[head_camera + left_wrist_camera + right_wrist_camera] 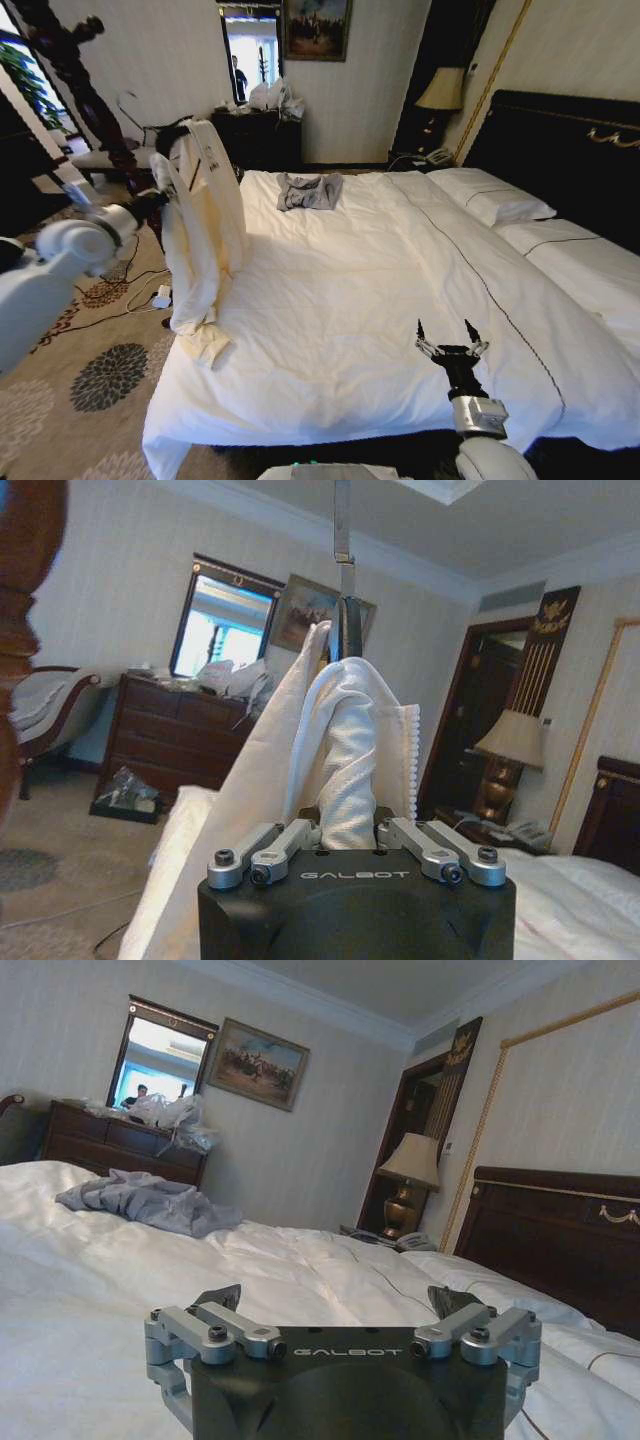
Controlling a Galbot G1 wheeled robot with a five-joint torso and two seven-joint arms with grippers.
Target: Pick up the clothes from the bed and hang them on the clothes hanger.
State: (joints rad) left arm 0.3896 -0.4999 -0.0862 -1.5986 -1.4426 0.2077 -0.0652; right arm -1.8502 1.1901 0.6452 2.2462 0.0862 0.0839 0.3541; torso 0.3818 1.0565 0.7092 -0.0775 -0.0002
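Clothes (pixel 205 235), the big cream long-sleeved garment, hang in the air off the left side of the bed (pixel 360 300), draped in long folds with a cuff trailing down near the mattress edge. The left pincer (pixel 350 832) is closed on a twisted bunch of the cream fabric, and from the left wrist view the cloth rises from the fingers up to the clothes hanger (pixel 345 615), whose dark neck and thin silvery hook stand straight above the collar. Whether the shoulders sit properly over the hanger's arms I cannot tell; the folds hide them.

The right pincer (pixel 450 338) hovers low over the white duvet by the near side of the bed, fingers spread and holding nothing. A smaller grey garment (pixel 308 190) lies crumpled farther across the bed, well apart from both arms.

To my eye the lifting is done and the hanging step is in hand. The next move looks to call for settling the garment evenly on the hanger and letting go gently, so the thin fabric does not slide off.
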